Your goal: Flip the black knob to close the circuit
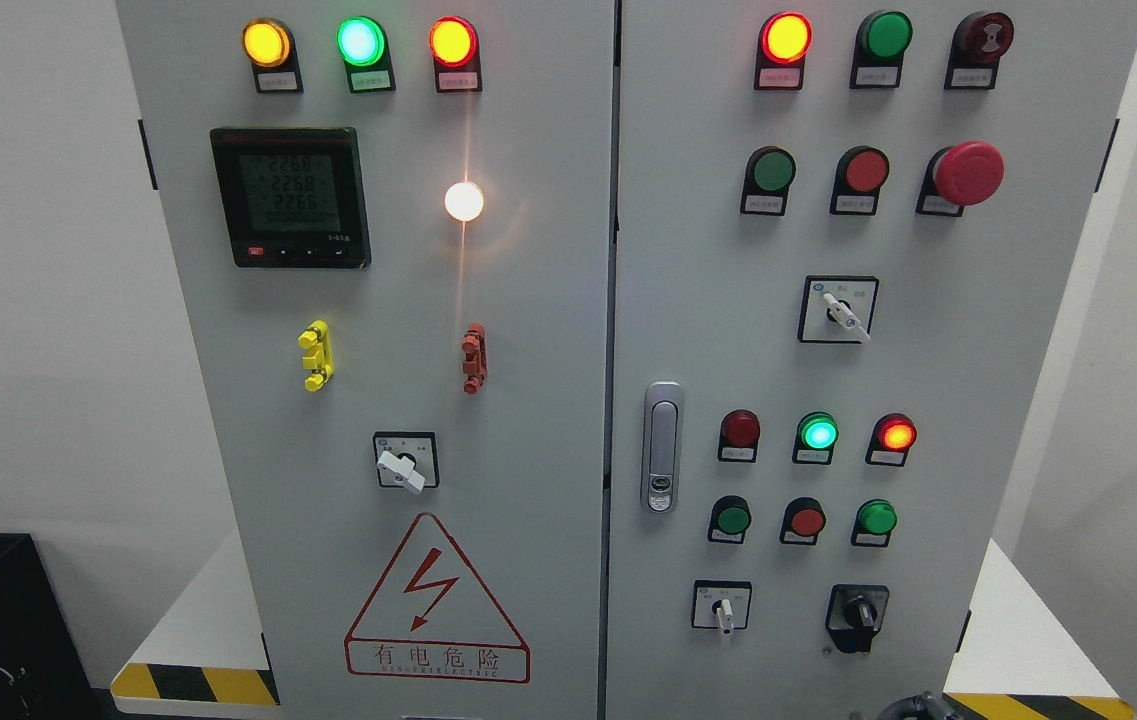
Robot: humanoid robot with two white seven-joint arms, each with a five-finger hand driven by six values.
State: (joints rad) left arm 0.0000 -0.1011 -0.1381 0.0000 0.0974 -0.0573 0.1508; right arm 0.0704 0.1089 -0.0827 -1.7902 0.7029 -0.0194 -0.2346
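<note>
The black knob [858,612] sits on a black plate at the lower right of the right cabinet door [978,400], with its handle pointing about straight up. A small dark grey part of my right hand [916,706] shows at the bottom edge, just below and to the right of the knob and apart from it. Most of the hand is out of the picture. My left arm is not in view.
A white selector switch [723,610] sits left of the knob. Above are green and red push buttons [806,520], lit lamps [817,433], a door latch [662,445] and a red mushroom stop button [968,172]. The left door carries a meter [289,196] and a warning triangle [436,600].
</note>
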